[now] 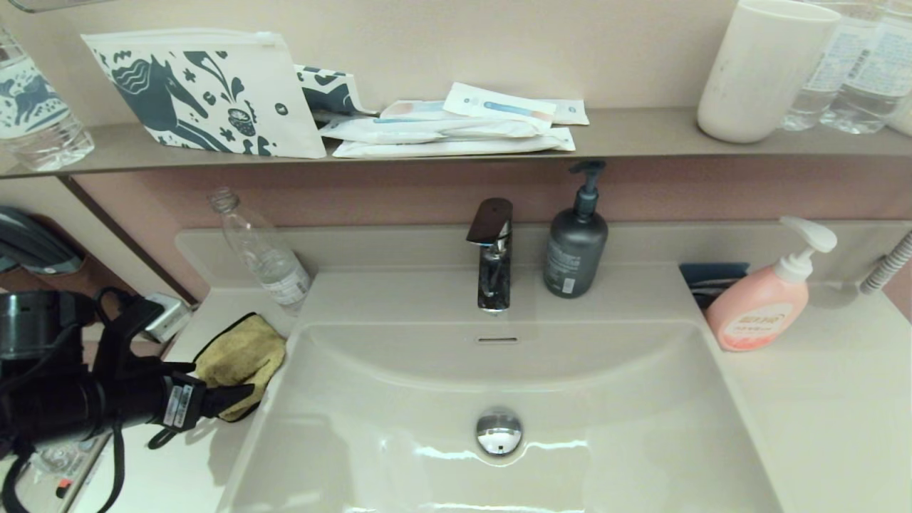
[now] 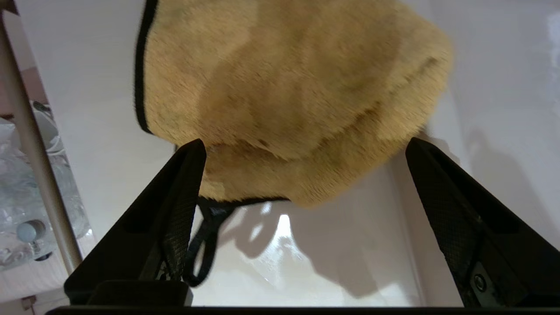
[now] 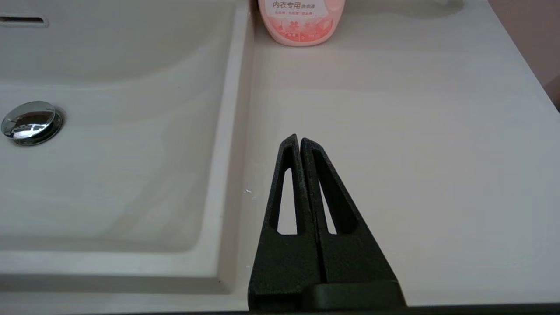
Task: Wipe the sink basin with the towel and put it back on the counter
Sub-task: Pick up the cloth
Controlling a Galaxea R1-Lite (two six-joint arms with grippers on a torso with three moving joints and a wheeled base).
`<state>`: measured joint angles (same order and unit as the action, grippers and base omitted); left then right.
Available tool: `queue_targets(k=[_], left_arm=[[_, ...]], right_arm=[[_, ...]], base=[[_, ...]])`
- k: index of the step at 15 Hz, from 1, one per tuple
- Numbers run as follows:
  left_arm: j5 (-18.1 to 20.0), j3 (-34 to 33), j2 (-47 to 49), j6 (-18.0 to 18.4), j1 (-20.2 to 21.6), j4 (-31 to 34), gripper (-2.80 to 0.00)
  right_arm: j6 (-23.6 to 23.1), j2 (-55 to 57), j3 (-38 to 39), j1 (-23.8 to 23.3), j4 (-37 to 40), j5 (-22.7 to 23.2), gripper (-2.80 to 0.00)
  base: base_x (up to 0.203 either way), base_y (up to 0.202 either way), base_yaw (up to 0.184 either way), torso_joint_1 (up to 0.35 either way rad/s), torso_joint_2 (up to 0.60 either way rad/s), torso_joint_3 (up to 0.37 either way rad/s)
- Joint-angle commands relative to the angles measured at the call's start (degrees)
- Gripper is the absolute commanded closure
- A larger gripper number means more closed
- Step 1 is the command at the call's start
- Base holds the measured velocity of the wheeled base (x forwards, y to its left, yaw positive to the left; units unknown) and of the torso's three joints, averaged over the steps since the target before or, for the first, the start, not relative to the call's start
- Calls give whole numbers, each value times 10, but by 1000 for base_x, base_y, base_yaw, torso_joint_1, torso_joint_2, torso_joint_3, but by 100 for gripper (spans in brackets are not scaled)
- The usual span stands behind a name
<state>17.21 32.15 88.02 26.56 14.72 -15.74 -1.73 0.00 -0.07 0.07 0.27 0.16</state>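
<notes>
- Left tool spread wide, hovering just short of the towel, nothing gripped; one finger beside the thin black loop, the other off the towel's far flank.
- Right tool pressed together, empty, parked over the desk on the side of the sink basin opposite the towel.
- Towel bunched on the desk, touching the sink basin's left rim, mustard side up, black edging showing.
- Judged step: taking hold of the towel, wiping not yet begun.
- To do it well: advance so both fingers straddle the thick folded bulk, not just the loop or edging; press low toward the desk before closing; gather enough pile to keep a pad under the tool for wiping.
- Risk, as a guess: nudging the towel over the rim into the basin.
- Beyond the towel, toward the wall: empty clear bottle; worth keeping clear of it.
</notes>
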Motion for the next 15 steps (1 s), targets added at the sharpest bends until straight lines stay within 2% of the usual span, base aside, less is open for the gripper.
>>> queue_targets(k=[1,4,9,12,15], left_arm=[[1,11,28,2,7,-18,-280],[1,12,55,2,10,-56,-280],[15,11,74,-4,19,-62,-280],[20,11,74,-43,12,-61,-280],[21,12,94,-45,12,-62,-280]], right_arm=[[0,1,1,0,0,0,0],[-1,1,1,0,0,0,0],[0,1,1,0,0,0,0],[0,1,1,0,0,0,0],[0,1,0,0,0,0,0]], base=[[0,0,0,0,0,0],[0,0,0,0,0,0],[0,0,0,0,0,0],[0,0,0,0,0,0],[0,0,0,0,0,0]])
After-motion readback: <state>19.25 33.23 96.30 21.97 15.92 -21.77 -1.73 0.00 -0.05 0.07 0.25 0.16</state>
